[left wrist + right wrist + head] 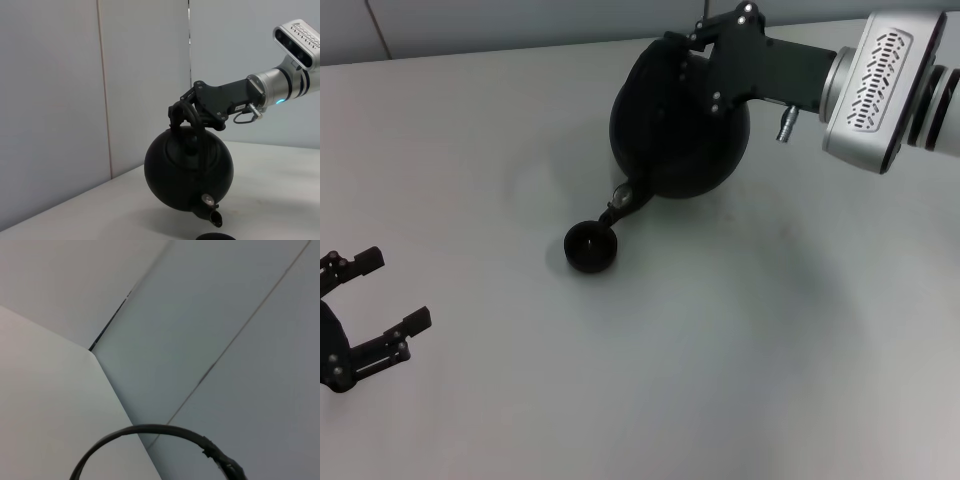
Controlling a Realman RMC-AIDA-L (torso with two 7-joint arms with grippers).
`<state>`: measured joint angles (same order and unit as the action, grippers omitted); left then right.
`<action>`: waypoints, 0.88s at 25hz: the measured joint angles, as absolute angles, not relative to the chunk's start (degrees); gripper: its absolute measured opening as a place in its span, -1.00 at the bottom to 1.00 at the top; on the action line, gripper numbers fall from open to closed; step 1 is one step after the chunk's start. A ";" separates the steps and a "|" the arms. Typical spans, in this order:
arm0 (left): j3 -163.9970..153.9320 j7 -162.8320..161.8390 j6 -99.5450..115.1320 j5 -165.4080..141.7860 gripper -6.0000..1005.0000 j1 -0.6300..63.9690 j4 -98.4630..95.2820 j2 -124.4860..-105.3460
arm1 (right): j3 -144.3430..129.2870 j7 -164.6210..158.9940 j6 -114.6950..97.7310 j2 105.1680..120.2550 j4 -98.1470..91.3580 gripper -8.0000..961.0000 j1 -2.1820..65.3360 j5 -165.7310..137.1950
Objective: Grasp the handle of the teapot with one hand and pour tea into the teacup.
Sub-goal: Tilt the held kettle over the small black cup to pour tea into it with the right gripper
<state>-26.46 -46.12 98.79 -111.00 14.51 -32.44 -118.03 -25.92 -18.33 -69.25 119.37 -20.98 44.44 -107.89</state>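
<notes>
The black teapot (665, 140) hangs above the table, tipped forward with its short spout (625, 200) pointing down over the small black teacup (591, 246). My right gripper (682, 48) is shut on the handle (201, 136) at the top of the pot. The left wrist view shows the teapot (189, 167) clear of the tabletop, its spout (215, 216) just above the rim of the teacup (216, 237). I cannot make out any tea between spout and cup. My left gripper (395, 290) rests open at the table's near left, far from both.
The light grey table (770, 350) stretches around the cup, with grey wall panels (60, 100) behind it. A thin black arc (145, 429) crosses the right wrist view in front of the wall.
</notes>
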 joint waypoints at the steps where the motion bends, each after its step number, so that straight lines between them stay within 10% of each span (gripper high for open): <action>1: -26.46 -46.15 98.79 -111.00 0.66 14.50 -32.43 -118.03 | -26.00 -17.66 -69.25 119.40 -20.95 -0.82 44.53 -107.82; 22: -26.46 -46.52 98.97 -111.00 0.66 14.41 -32.36 -118.03 | -26.19 -14.73 -68.93 119.62 -20.45 -0.81 45.26 -107.13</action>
<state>-26.46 -46.52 98.97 -111.00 14.41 -32.36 -118.03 -26.19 -14.73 -68.93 119.62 -20.45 45.26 -107.13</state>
